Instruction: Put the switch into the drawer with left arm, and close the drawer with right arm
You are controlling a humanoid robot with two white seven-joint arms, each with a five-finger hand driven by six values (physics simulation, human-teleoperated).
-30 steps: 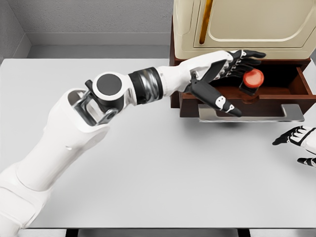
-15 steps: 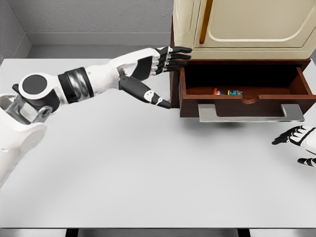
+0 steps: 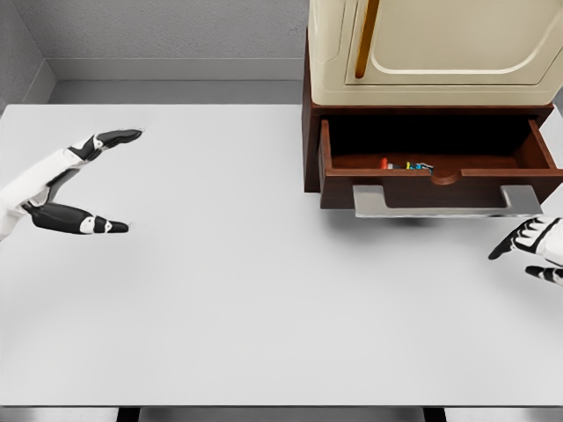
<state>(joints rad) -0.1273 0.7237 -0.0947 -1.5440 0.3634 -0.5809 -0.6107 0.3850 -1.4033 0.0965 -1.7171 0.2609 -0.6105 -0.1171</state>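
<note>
White table (image 3: 264, 299) meets grey walls (image 3: 176, 31).

My one view: the robot's head camera, angled down.
I see the white bench (image 3: 264, 290) from above at mid range, facing the open drawer (image 3: 435, 167) at far right.

A white worktop (image 3: 264, 299) filled most of the view, with a grey wall (image 3: 167, 31) behind it. A cream appliance (image 3: 440, 44) with a rounded door panel and an orange strip stood at the far right.
</note>
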